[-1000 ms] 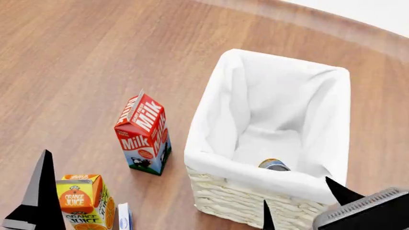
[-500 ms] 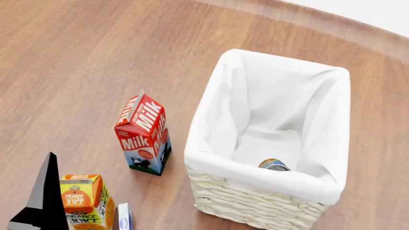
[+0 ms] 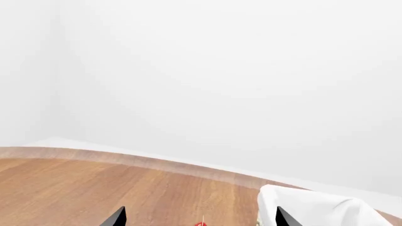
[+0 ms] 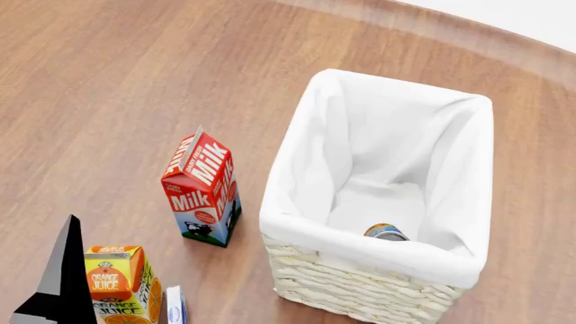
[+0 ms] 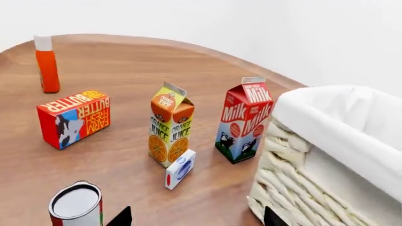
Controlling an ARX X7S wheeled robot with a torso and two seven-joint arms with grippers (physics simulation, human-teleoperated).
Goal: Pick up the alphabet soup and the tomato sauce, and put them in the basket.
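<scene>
The big brown desk (image 4: 108, 81) holds everything. The white basket (image 4: 468, 263) sits at about three o'clock in the head view. One can, likely the alphabet soup (image 4: 387, 233), already lies inside. The tomato sauce (image 5: 76, 206) is not in yet. Only the right wrist view shows it, standing on the desk. Both jaws look wide and empty.
</scene>
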